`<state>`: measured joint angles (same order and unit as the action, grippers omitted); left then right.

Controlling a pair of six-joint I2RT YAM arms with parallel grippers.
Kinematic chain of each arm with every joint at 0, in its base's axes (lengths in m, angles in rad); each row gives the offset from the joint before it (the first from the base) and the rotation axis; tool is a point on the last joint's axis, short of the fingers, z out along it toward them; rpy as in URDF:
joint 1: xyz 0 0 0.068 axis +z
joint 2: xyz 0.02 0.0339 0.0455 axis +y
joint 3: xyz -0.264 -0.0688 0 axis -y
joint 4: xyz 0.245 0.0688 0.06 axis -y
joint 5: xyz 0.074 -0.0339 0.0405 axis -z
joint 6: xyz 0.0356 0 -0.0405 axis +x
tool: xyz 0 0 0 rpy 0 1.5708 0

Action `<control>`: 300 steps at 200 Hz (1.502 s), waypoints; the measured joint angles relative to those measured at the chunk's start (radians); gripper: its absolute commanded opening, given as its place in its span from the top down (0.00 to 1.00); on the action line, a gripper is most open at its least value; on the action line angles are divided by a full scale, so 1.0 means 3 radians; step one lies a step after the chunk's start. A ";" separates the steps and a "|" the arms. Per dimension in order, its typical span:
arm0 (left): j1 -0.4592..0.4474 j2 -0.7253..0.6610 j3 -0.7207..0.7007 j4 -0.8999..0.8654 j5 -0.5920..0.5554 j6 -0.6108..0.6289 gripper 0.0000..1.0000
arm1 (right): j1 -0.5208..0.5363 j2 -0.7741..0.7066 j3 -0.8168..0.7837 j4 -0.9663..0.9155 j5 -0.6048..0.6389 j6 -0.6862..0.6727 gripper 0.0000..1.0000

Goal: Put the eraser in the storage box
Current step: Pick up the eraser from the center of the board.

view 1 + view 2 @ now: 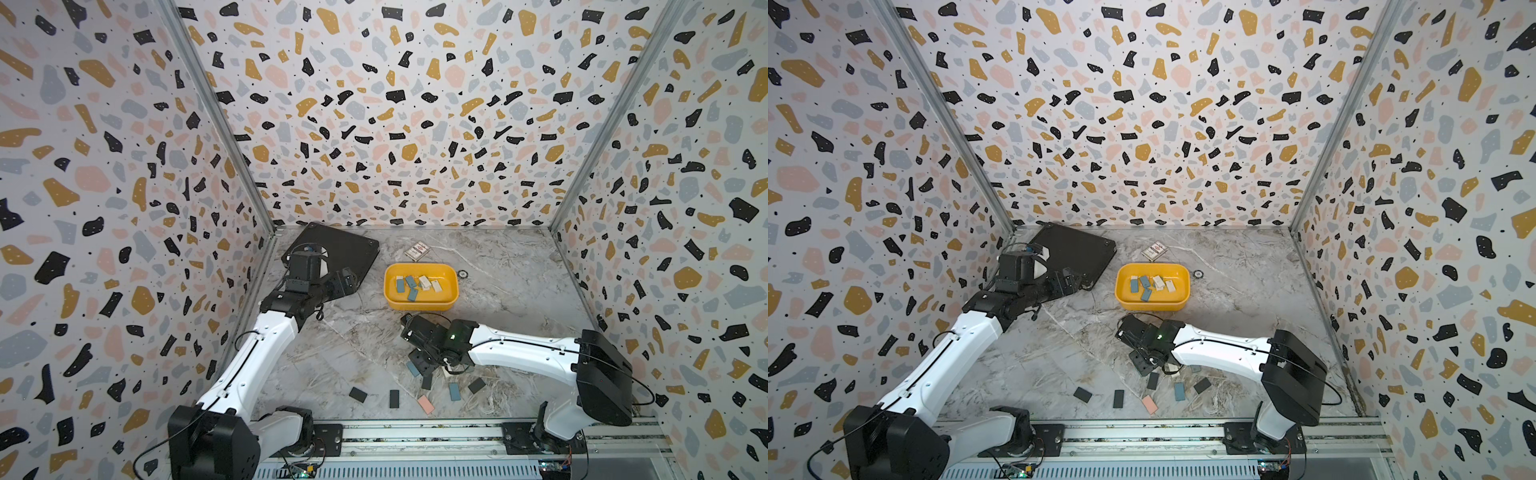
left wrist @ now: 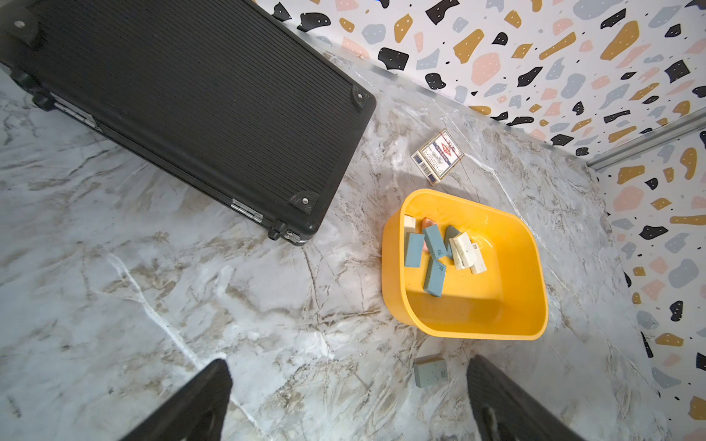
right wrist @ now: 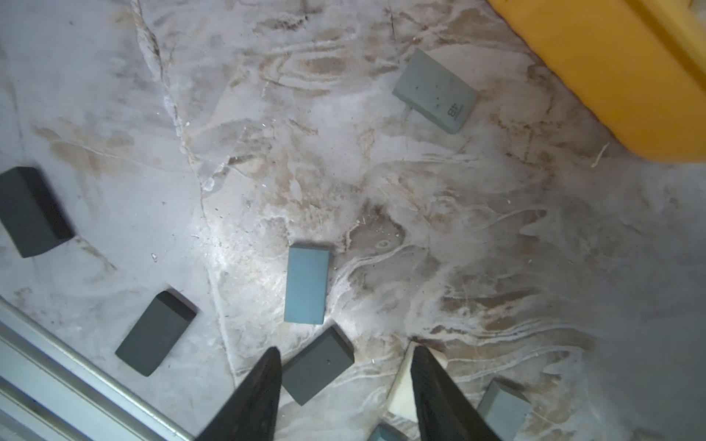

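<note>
A grey eraser (image 3: 435, 91) in the right wrist view has "4B" printed on it in dark letters near one end. In the left wrist view, a small flat packet (image 2: 437, 155) has a label with red and blue print and a bar code, but its words are too small to read. A blue eraser (image 2: 434, 239) in the storage box (image 2: 527, 267) has a tiny dark mark, too blurry to read.
</note>
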<state>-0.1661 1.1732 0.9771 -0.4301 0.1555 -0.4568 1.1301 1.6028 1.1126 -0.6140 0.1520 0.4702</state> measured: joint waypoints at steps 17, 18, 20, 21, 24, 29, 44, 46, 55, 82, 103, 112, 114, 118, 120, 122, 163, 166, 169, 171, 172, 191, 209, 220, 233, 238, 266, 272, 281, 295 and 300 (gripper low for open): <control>0.0000 -0.0028 -0.0031 -0.0018 -0.0001 0.0000 0.03 | 0.0024 0.0095 0.0000 0.0028 -0.0001 0.0062 0.43; 0.0000 -0.0028 -0.0033 -0.0018 -0.0001 0.0000 0.04 | 0.0025 0.0100 0.0000 0.0028 -0.0003 0.0064 0.43; 0.0000 -0.0031 -0.0037 -0.0018 -0.0001 0.0000 0.03 | 0.0027 0.0114 0.0000 0.0031 -0.0004 0.0069 0.43; 0.0000 -0.0032 -0.0038 -0.0019 -0.0001 0.0000 0.04 | 0.0028 0.0123 0.0000 0.0032 -0.0004 0.0072 0.43; 0.0000 -0.0036 -0.0043 -0.0022 -0.0001 0.0000 0.04 | 0.0031 0.0144 0.0000 0.0036 -0.0004 0.0079 0.43; 0.0000 -0.0041 -0.0051 -0.0025 -0.0003 0.0000 0.04 | 0.0032 0.0184 0.0000 0.0041 -0.0008 0.0092 0.43; 0.0000 -0.0047 -0.0064 -0.0047 -0.0011 0.0000 0.03 | 0.0038 0.0289 0.0000 0.0055 -0.0017 0.0121 0.43; 0.0000 -0.0048 -0.0065 -0.0045 -0.0013 0.0000 0.03 | 0.0039 0.0299 0.0000 0.0057 -0.0022 0.0125 0.43; 0.0000 -0.0053 -0.0072 -0.0050 -0.0013 0.0000 0.03 | 0.0045 0.0343 0.0000 0.0067 -0.0032 0.0141 0.44; 0.0000 -0.0066 -0.0083 -0.0046 -0.0011 -0.0004 0.03 | 0.0050 0.0445 0.0000 0.0092 -0.0088 0.0163 0.44; 0.0000 -0.0089 -0.0104 -0.0052 -0.0011 -0.0004 0.03 | 0.0050 0.0486 0.0003 0.0113 -0.0117 0.0169 0.44; 0.0000 -0.0098 -0.0113 -0.0051 -0.0011 -0.0004 0.03 | 0.0050 0.0496 0.0004 0.0127 -0.0126 0.0169 0.44; 0.0000 -0.0100 -0.0114 -0.0051 -0.0011 -0.0004 0.03 | 0.0050 0.0497 0.0005 0.0128 -0.0132 0.0169 0.44; 0.0000 -0.0103 -0.0116 -0.0052 -0.0013 -0.0004 0.03 | 0.0050 0.0504 0.0010 0.0131 -0.0135 0.0169 0.44; 0.0000 -0.0106 -0.0117 -0.0052 -0.0013 -0.0004 0.03 | 0.0050 0.0506 0.0013 0.0132 -0.0140 0.0170 0.45; 0.0000 -0.0108 -0.0117 -0.0052 -0.0013 -0.0004 0.03 | 0.0050 0.0509 0.0014 0.0135 -0.0146 0.0170 0.45; 0.0000 -0.0121 -0.0130 -0.0050 -0.0015 -0.0004 0.03 | 0.0052 0.0632 0.0074 0.0169 -0.0212 0.0182 0.45; 0.0000 -0.0121 -0.0131 -0.0050 -0.0015 -0.0004 0.03 | 0.0052 0.0641 0.0075 0.0170 -0.0219 0.0182 0.46; 0.0000 -0.0121 -0.0132 -0.0050 -0.0015 -0.0004 0.03 | 0.0052 0.0649 0.0076 0.0169 -0.0221 0.0182 0.46; 0.0000 -0.0121 -0.0132 -0.0051 -0.0015 -0.0004 0.03 | 0.0052 0.0655 0.0076 0.0169 -0.0221 0.0182 0.46; 0.0000 -0.0121 -0.0132 -0.0051 -0.0015 -0.0004 0.03 | 0.0052 0.0657 0.0076 0.0169 -0.0223 0.0182 0.46; 0.0000 -0.0121 -0.0132 -0.0051 -0.0022 -0.0003 0.03 | 0.0052 0.0706 0.0079 0.0169 -0.0256 0.0186 0.49; 0.0000 -0.0121 -0.0134 -0.0050 -0.0024 -0.0003 0.03 | 0.0052 0.0739 0.0128 0.0173 -0.0294 0.0195 0.55; 0.0000 -0.0121 -0.0134 -0.0050 -0.0024 -0.0003 0.03 | 0.0052 0.0762 0.0149 0.0182 -0.0310 0.0196 0.60; 0.0000 -0.0121 -0.0136 -0.0047 -0.0024 -0.0003 0.03 | 0.0052 0.0771 0.0164 0.0186 -0.0329 0.0200 0.67; 0.0000 -0.0121 -0.0139 -0.0047 -0.0024 -0.0003 0.03 | 0.0052 0.0774 0.0167 0.0192 -0.0337 0.0203 0.70; 0.0000 -0.0121 -0.0151 -0.0051 -0.0024 -0.0001 0.03 | 0.0052 0.0778 0.0177 0.0197 -0.0361 0.0210 0.79; 0.0000 -0.0121 -0.0151 -0.0050 -0.0024 -0.0001 0.03 | 0.0052 0.0778 0.0181 0.0193 -0.0360 0.0210 0.80; 0.0000 -0.0121 -0.0151 -0.0050 -0.0024 -0.0003 0.03 | 0.0052 0.0778 0.0182 0.0189 -0.0360 0.0209 0.81; 0.0000 -0.0121 -0.0151 -0.0050 -0.0024 -0.0001 0.03 | 0.0052 0.0778 0.0184 0.0186 -0.0345 0.0206 0.83; 0.0000 -0.0121 -0.0151 -0.0050 -0.0024 -0.0001 0.03 | 0.0052 0.0778 0.0186 0.0182 -0.0329 0.0203 0.83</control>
<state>-0.1661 1.1370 0.9318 -0.4450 0.1482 -0.4572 1.1458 1.8362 1.1683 -0.5594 0.0532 0.5312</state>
